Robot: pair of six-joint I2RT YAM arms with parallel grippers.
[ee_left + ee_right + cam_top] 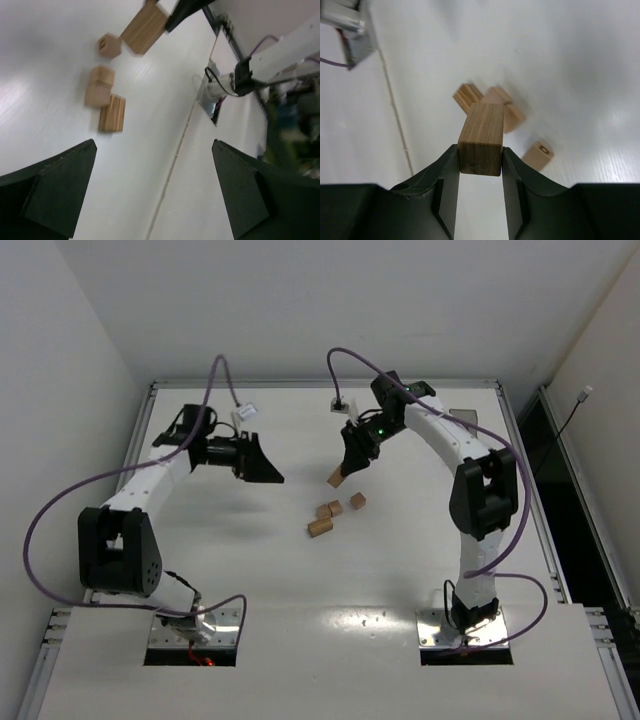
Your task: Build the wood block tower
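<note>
My right gripper [347, 468] [480, 151] is shut on a longer wood block [336, 478] [481, 136] and holds it above the table, just behind the loose blocks. That block also shows in the left wrist view [145, 29]. On the table lie a cube with a hole [357, 501] [109, 45] [538, 155], two touching cubes [329, 509] [100, 85] [506, 112] and a striped block [319, 527] [112, 114] [467, 95]. No stacked tower shows. My left gripper [268, 472] [153, 145] is open and empty, to the left of the blocks.
A small white box with a purple cable [343, 403] [344, 20] sits on the right arm's wrist. A white tag [243, 413] hangs on the left arm's cable. The table's raised rim [300, 383] runs along the back.
</note>
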